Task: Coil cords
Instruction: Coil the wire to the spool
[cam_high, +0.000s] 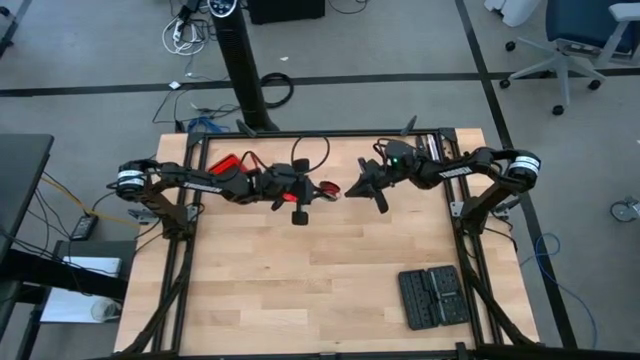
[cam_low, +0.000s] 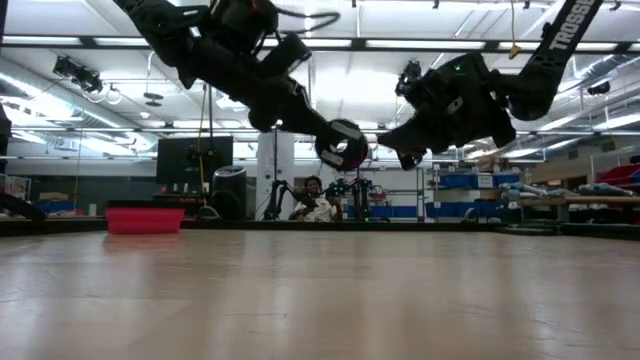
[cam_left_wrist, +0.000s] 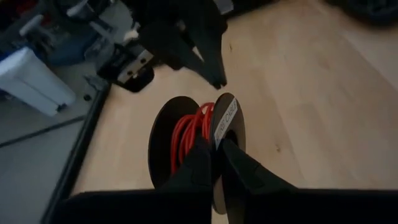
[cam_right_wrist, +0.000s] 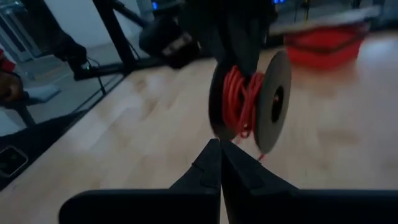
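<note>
A small black spool (cam_left_wrist: 163, 134) wound with thin red wire (cam_left_wrist: 186, 134) hangs in the air over the middle of the wooden table (cam_high: 300, 270), toward its far edge. My left gripper (cam_high: 318, 190) is shut on it. The spool also shows in the low view (cam_low: 343, 145) and in the right wrist view (cam_right_wrist: 273, 102). My right gripper (cam_right_wrist: 219, 149) is shut. Its tips stand close by the spool on the spool's right side (cam_high: 350, 188). A short red wire tail (cam_right_wrist: 259, 155) hangs off the spool near those tips. My left gripper pinches the spool's labelled flange (cam_left_wrist: 225, 124) at its rim. One finger (cam_left_wrist: 199, 162) lies between the two flanges over the red wire, and the other (cam_left_wrist: 245, 171) lies outside. The fingers come slanting down from the table's left. The spool is lifted clear, its flanges upright. My right gripper: I cannot tell whether it touches the wire tail.
A red box (cam_high: 228, 162) stands at the far left of the table behind my left arm. A black ridged case (cam_high: 432, 297) lies near the front right. A black cable loops near the far edge (cam_high: 310, 150). A person sits far back in the room (cam_low: 315, 203).
</note>
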